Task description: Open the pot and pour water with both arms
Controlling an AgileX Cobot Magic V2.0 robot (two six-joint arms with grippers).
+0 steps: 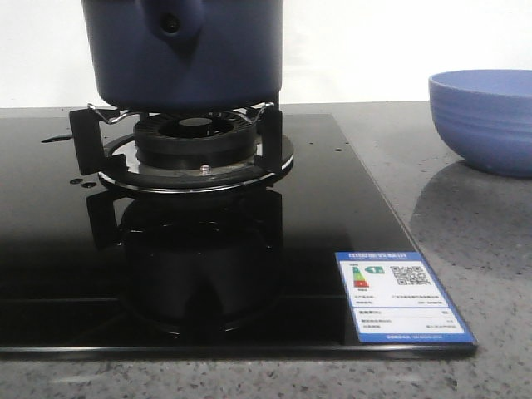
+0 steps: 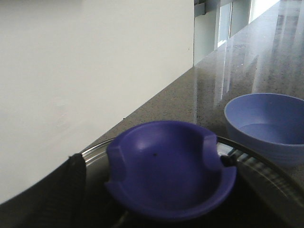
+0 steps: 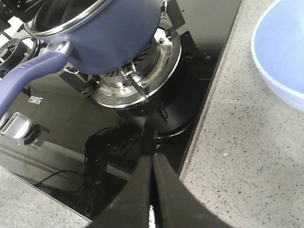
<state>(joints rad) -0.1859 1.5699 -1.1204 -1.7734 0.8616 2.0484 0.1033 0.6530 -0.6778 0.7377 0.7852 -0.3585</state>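
Nearest the front camera, the black glass cooktop (image 1: 249,283) is showing its energy label sticker (image 1: 403,297) at the near corner. Behind that, the pot (image 1: 187,54) is sitting on the burner (image 1: 195,141), lid on, with its long handle (image 3: 21,83) sticking out. The right gripper (image 3: 152,190) is hovering with fingers pressed together, gripping nothing. The left gripper's state can't be told; a lid (image 2: 171,171) is filling its view. Farthest right, the lighter bowl (image 1: 486,120) is resting on the counter (image 1: 465,241).
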